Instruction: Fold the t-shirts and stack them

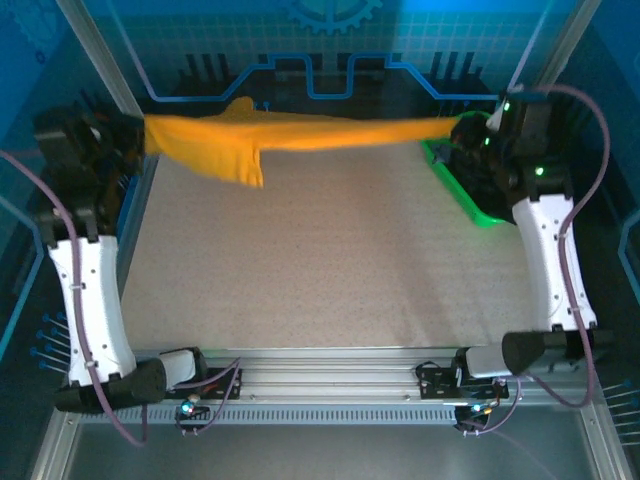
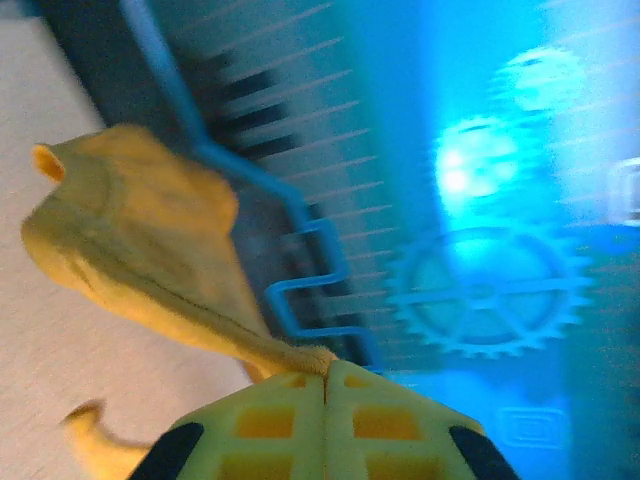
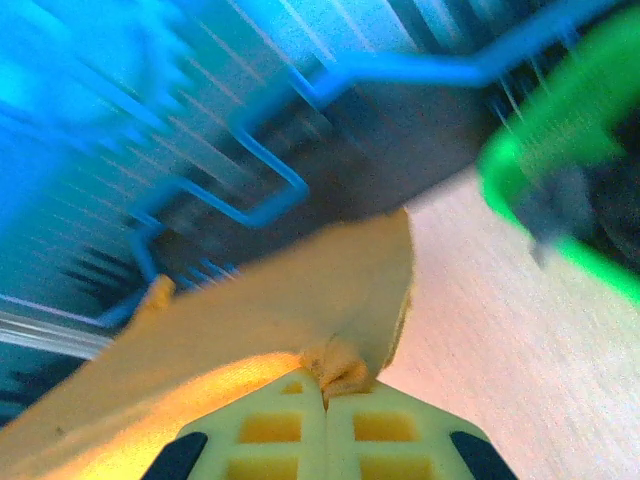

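Seen from above, a plain orange-yellow t-shirt (image 1: 290, 135) of thin, soft cloth hangs in the air along the far edge of a speckled beige tabletop (image 1: 330, 270). It is pulled into a long, narrow band between your two arms.

At the far left, the left gripper (image 2: 325, 372) has its yellow-green fingers pressed together. A bunched corner of the t-shirt comes out of the seam between them, so it is clamped on the cloth. At the far right, the right gripper (image 3: 325, 382) is likewise clenched, with a crumpled fold of the t-shirt pinched at its tips.

A flap, perhaps a sleeve, droops from the band near the left end. Whether it touches the tabletop cannot be told. A bright green plastic basket (image 1: 470, 205) sits at the tabletop's right edge, just beside the right gripper.

The step in hand looks like spreading: the t-shirt is lifted and stretched, not yet laid flat, and no fold is made. The next move likely calls for you to bring both arms toward you and down together with even tension, so the cloth settles flat on the middle of the tabletop. Steer the right end clear of the basket rim, and let go of neither corner until the cloth rests. Both wrist views are blurred, so how much cloth each grip has is hard to judge.
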You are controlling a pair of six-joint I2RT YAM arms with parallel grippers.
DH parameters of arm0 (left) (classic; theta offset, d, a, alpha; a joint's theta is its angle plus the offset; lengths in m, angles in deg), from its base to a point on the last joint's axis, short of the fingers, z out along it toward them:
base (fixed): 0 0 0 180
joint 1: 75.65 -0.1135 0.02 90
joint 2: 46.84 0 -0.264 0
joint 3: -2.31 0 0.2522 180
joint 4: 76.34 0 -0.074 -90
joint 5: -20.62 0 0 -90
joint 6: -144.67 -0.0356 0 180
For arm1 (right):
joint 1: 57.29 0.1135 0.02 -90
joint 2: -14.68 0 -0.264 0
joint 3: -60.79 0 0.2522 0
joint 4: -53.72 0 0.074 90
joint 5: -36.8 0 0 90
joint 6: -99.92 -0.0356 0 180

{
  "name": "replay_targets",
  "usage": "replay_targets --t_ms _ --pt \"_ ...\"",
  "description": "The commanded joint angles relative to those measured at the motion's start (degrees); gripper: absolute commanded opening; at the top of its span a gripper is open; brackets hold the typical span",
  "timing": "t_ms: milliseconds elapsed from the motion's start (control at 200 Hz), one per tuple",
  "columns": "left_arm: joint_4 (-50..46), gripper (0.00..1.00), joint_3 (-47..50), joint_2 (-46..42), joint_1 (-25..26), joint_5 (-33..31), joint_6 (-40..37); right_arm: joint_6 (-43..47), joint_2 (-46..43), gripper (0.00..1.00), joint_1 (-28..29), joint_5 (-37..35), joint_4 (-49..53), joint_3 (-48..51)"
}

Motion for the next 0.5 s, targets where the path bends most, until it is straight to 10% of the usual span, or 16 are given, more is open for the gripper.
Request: replay_targets --t_ms 0,170,495 --pt "1.3 0.19 18.1 1.1 1.9 -0.4 1.3 -0.7 -1.2 0.1 0.6 -2.0 0.6 15.2" --pt "0.7 0.52 35.2 5.2 5.2 1.6 -4.9 2.8 4.0 0.47 0.9 -0.9 1.6 28.1" --pt "-2.3 0.55 54.5 -7.2 15.1 -0.4 -3.8 2.5 -4.5 0.52 5.6 -6.3 6.2 40.6"
